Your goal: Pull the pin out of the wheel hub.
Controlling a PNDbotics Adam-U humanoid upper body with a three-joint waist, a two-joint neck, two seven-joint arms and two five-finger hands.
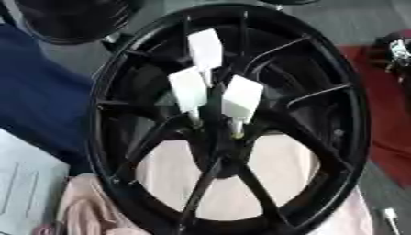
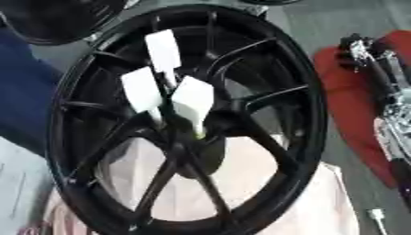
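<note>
Three white-handled pins still stand in the centre of the black wheel hub, well to the left of the right hand, whose fingers I cannot tell open or clenched, so pulling appears not yet begun.

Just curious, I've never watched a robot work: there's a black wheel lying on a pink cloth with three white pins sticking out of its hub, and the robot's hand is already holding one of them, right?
Not quite. The black wheel does lie on the pink cloth, with three white pins in its hub, but no hand holds one. The right eye view shows the robot's right arm off to the side over a red cloth, away from the pins.
</note>
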